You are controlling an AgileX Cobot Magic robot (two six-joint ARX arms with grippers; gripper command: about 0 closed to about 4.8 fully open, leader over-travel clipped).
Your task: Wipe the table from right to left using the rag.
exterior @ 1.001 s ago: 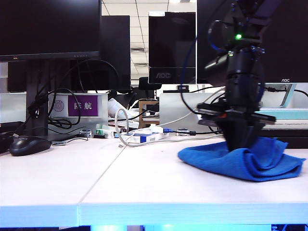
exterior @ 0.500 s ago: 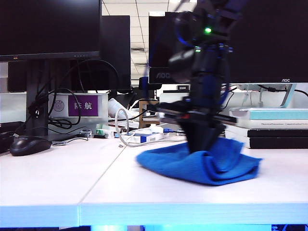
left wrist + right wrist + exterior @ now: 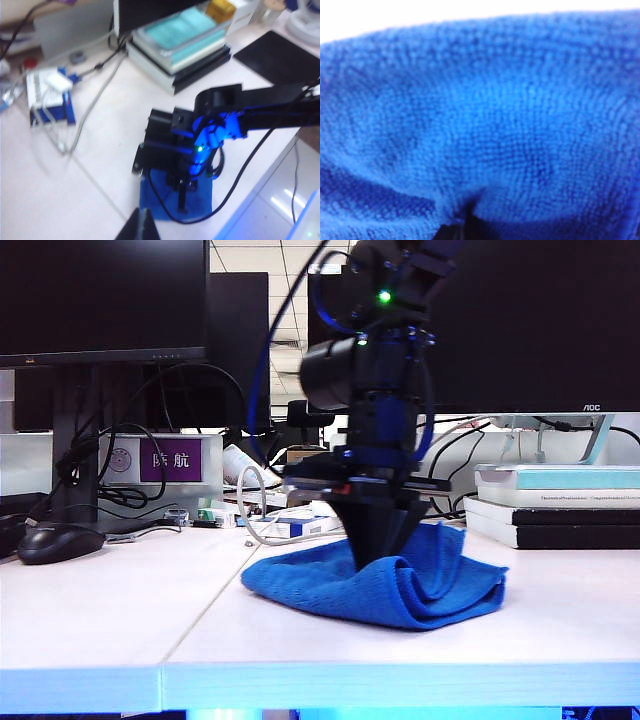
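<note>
bench (image 3: 120, 630): pale, seam left of centre | rag (image 3: 380, 585): bunched on bench just right of seam, near books (image 3: 555, 505) | right gripper (image 3: 378, 558): pointing down, jaws pinching rag | left gripper (image 3: 142, 227): raised above bench, only a dark tip shows, jaws cannot tell | mouse (image 3: 60, 542): far left

Bright overhead office light; both wrist views are soft and blurred.

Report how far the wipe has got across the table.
Done: the stretch beside the books lies behind the rag. In hand: the right hand, shut on the rag, presses it mid-table. Left: the span toward the mouse. The left hand hovers above.
</note>
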